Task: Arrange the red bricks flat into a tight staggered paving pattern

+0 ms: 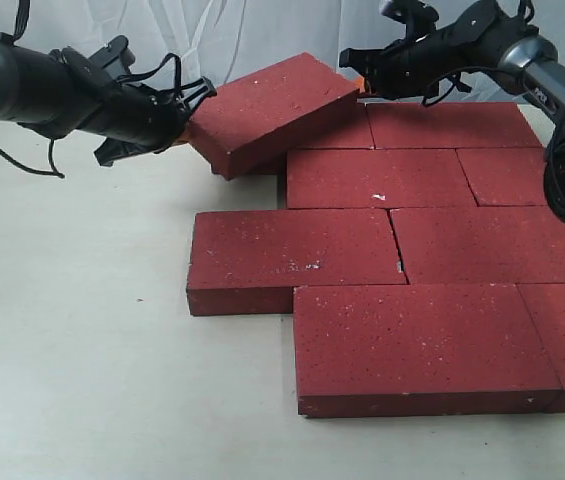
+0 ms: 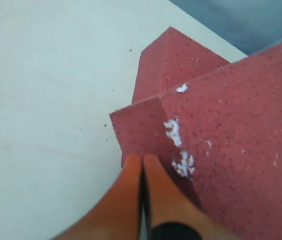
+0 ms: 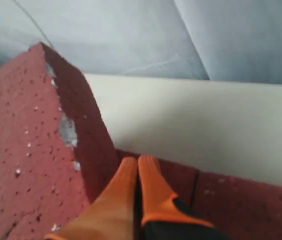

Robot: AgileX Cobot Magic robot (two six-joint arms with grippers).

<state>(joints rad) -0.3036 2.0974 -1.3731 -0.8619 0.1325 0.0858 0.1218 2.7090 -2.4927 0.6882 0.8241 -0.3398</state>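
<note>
Left claw (image 1: 188,126), at ten o'clock in the exterior view, is squeezing its orange fingers (image 2: 131,185) fully together, and we are touching their tips to the left end of the tilted brick (image 1: 274,108). That brick is leaning at twelve o'clock, its right end raised above the laid bricks (image 1: 382,178), which are lying flat and staggered toward four o'clock on the table (image 1: 72,330). Our right claw (image 1: 360,84), at one o'clock, is likewise pinched together against the raised end.

No legible text or markings anywhere
</note>
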